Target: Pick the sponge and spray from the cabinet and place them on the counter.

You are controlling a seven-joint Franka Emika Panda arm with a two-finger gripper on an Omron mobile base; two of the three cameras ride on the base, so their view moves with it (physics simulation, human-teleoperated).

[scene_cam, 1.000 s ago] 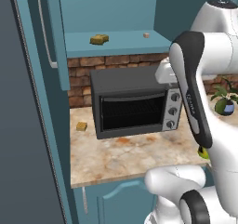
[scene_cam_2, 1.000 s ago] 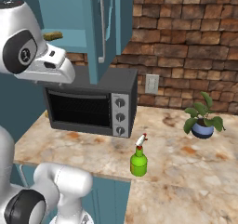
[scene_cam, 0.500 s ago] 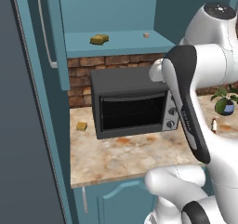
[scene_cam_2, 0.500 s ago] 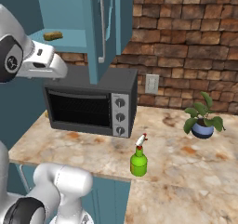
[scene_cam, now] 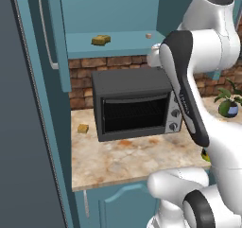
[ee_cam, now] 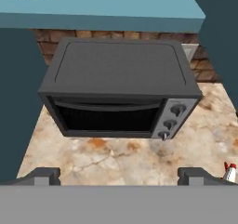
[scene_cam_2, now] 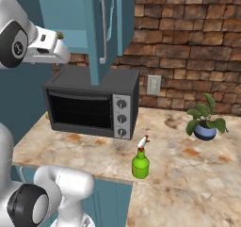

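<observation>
Brick-backed kitchen corner, beige marbled counter (scene_cam_2: 188, 169) carrying a dark toaster oven (scene_cam: 134, 104), a potted plant (scene_cam_2: 205, 122) and a small orange-tan block (scene_cam: 83, 128) left of the oven. Above it, teal cabinet (scene_cam: 108, 14) with doors swung open, shelf exposed. Sponge (scene_cam: 100, 39) lying flat on the shelf toward its left half; a tiny pale cube (scene_cam: 148, 35) farther right on the same shelf, well apart from it. Spray (scene_cam_2: 140, 159) standing upright on the counter, near the front edge, in front of the oven's knob side, between oven and plant.

Gripper (ee_cam: 119, 175) spread as wide as it goes, nothing between the fingertips (ee_cam: 44, 175), looking down over the oven top with the shelf edge and a corner of the sponge at the top of the hand view.

Compared with a second ago: arm swung higher and leftward, forearm now crossing the oven's right side in the left base view, hand now up at shelf height beside the cabinet opening in the right base view. Sponge, spray, oven, plant unmoved. Jaws just as wide as before.
</observation>
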